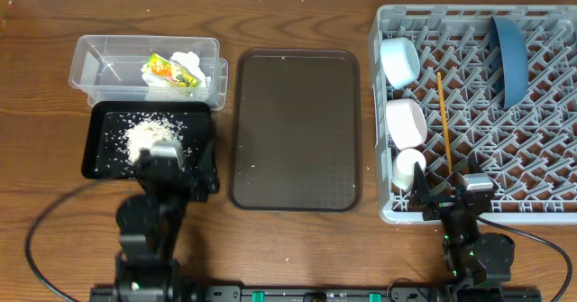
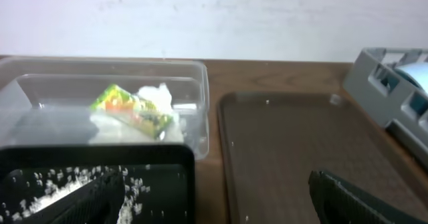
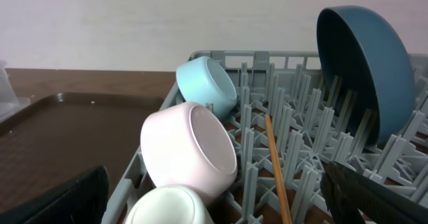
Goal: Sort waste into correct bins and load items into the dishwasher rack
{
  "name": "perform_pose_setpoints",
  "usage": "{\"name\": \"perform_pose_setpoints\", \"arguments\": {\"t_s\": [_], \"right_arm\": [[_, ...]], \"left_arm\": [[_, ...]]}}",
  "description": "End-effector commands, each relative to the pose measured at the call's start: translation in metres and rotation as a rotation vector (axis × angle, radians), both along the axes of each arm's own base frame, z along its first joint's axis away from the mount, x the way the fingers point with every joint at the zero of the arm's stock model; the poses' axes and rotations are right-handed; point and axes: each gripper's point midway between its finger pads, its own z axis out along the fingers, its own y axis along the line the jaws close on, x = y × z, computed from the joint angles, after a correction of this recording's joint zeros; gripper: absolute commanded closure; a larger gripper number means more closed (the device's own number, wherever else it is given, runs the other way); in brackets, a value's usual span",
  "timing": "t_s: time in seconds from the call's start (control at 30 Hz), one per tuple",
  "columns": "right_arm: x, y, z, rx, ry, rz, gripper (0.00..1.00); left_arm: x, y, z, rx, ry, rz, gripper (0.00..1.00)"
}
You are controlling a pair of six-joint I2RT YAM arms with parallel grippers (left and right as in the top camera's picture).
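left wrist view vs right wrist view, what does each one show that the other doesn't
Left wrist only: the snack wrapper and tissue lying inside the clear tub, and the black tray holding rice scraps.
Right wrist only: the white bowl, the cup, the chopsticks and the dark blue bowl standing in the rack.
Both: the brown tray, the rack and the light blue bowl, though the left wrist catches only an edge of that bowl.
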Motion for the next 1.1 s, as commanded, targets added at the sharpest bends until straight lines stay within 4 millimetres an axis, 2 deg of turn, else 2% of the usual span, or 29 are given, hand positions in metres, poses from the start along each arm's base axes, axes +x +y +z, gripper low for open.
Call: {"name": "perform_pose_setpoints", "arguments": {"t_s": [0.0, 0.13, 0.37, 0.47, 1.07], "right_arm": [[0.0, 0.002, 0.0, -0.012, -0.003, 0.007, 0.01], [0.0, 0.002, 0.0, -0.012, -0.003, 0.007, 0.01], [0.0, 0.002, 0.0, -0.012, -0.003, 0.007, 0.01], [0.0, 0.002, 0.0, -0.012, -0.003, 0.007, 0.01], [0.0, 0.002, 0.0, -0.012, -0.003, 0.007, 0.01]], "left_arm": [[-0.009, -0.001, -0.013, 0.011, -0.043, -0.008, 0.1], [-0.014, 0.001, -0.027, 0.013, -0.065, 0.0, 0.09], [-0.017, 0.005, -0.036, 0.016, -0.1, 0.025, 0.09], [-0.019, 0.005, -0.046, 0.015, -0.084, 0.024, 0.09], [-0.019, 0.005, -0.047, 0.012, -0.08, 0.024, 0.1]]}}
